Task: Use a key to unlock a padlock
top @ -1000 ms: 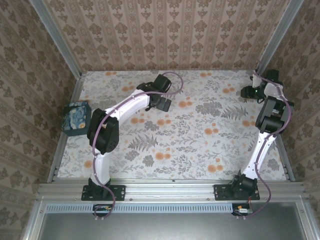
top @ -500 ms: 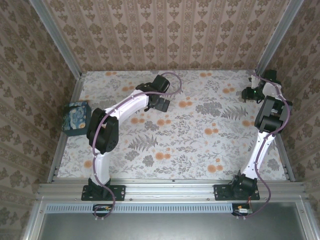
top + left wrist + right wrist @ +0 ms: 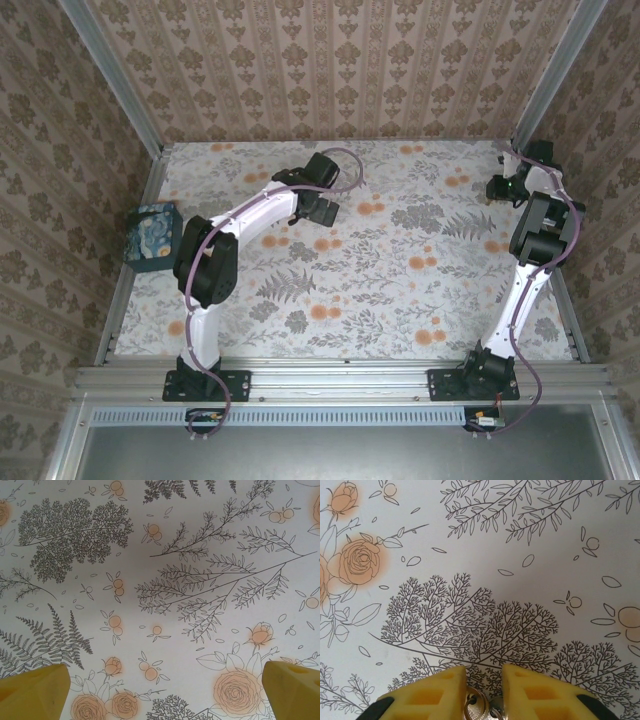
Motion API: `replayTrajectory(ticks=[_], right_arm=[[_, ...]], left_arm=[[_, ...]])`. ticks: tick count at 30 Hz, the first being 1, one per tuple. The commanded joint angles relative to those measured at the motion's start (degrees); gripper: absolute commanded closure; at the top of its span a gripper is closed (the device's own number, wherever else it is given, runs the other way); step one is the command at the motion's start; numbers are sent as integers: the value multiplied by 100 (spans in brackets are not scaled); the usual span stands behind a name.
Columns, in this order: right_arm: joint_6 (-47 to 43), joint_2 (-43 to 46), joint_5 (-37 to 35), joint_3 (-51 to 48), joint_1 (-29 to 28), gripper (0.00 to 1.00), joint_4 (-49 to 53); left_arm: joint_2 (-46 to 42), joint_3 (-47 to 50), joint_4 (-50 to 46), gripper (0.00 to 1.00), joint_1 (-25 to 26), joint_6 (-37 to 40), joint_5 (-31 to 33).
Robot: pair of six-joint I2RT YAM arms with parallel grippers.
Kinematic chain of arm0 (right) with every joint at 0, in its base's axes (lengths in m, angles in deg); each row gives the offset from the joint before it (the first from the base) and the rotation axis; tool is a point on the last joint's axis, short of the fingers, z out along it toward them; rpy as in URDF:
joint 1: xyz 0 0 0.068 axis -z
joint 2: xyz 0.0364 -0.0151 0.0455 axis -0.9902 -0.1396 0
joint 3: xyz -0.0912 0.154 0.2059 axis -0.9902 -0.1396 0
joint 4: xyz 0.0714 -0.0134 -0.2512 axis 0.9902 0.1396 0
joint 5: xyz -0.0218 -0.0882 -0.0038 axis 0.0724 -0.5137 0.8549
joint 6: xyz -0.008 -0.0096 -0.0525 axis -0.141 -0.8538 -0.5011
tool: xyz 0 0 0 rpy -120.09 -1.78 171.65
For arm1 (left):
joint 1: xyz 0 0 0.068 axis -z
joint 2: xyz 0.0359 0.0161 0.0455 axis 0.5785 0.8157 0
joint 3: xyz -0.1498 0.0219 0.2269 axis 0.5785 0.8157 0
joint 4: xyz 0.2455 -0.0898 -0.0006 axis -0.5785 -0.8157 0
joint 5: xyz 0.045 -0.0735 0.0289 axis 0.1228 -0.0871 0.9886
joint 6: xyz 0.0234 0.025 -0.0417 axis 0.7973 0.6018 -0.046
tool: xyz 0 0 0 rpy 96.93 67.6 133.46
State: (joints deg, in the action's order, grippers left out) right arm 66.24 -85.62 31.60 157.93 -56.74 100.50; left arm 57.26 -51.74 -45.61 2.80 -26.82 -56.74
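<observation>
Closing right fingers around key ring (image 3: 480, 709) at bottom centre of right wrist frame, long axis hidden, with left fingers (image 3: 32, 692) spread wide over floral desk (image 3: 165, 555), so right arm nearer.

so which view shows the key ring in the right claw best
The right wrist view: the key ring sits between the right claw's closing fingers at the bottom edge. In the top view that claw is too small to tell the ring. The left wrist view faces floral tablecloth.
</observation>
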Motion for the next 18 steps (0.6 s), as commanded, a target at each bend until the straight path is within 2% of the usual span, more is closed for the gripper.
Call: replayTrajectory(ticks=[1,18], right_arm=[[104,264,21,-208,-72,76,216],[312,656,-134,-452,-80,92,188]], left_arm=[[-240,102,3,0,-53,19,52],[-569,454,172,0,-63,25,97]])
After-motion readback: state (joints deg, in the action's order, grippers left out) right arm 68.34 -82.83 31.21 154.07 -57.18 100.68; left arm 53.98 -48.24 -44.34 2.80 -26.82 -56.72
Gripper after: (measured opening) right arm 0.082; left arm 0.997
